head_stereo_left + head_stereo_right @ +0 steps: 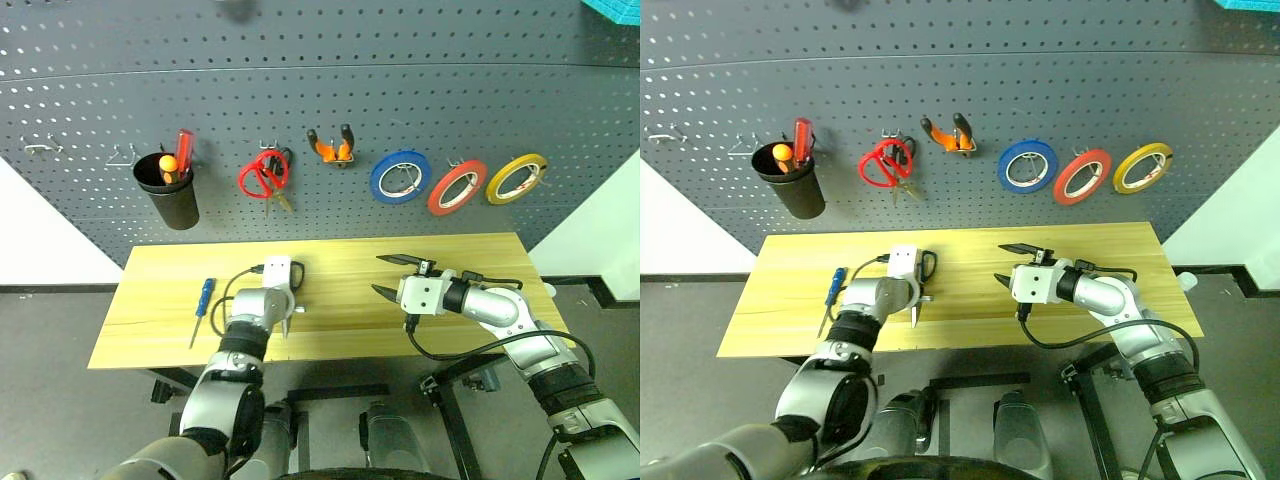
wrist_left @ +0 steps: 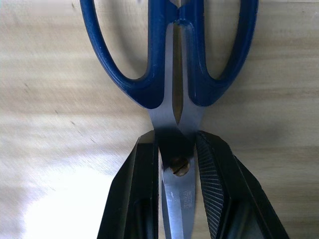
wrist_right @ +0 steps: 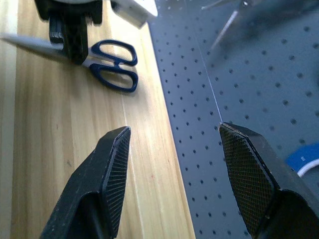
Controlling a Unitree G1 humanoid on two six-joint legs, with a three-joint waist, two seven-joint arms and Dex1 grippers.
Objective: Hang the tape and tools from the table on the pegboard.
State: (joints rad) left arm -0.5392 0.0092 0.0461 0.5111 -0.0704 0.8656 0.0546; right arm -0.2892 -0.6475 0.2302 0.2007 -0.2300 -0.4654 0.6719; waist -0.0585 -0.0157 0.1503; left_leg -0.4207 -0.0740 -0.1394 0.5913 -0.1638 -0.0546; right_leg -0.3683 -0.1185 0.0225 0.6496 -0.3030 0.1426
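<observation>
scissors (image 2: 174, 89) with dark handles lie flat on the table (image 1: 450, 250), and the left gripper (image 2: 178, 169) has its two fingers pinched onto the blades right at the pivot screw, with the handle loops pointing away toward the pegboard (image 1: 330, 90). the grip looks centred and snug, so the step in hand is probably shifting them on the table, then letting go. to hang them later, raise them straight up first so the blade tips clear the wood, keep the loops leading, then carry them to a free hook, likely beside the red scissors (image 1: 263, 177). thread one loop fully over the hook before letting go, because a hold this near the pivot could let the scissors swing. the right gripper (image 1: 392, 276) hovers over the table with its fingers well apart and nothing in them; it should stay clear. the blue screwdriver (image 1: 203, 310) lies near the table's left end, not yet hung. the pliers (image 1: 331, 146) and red tape (image 1: 457, 187) already hang on the board.
</observation>
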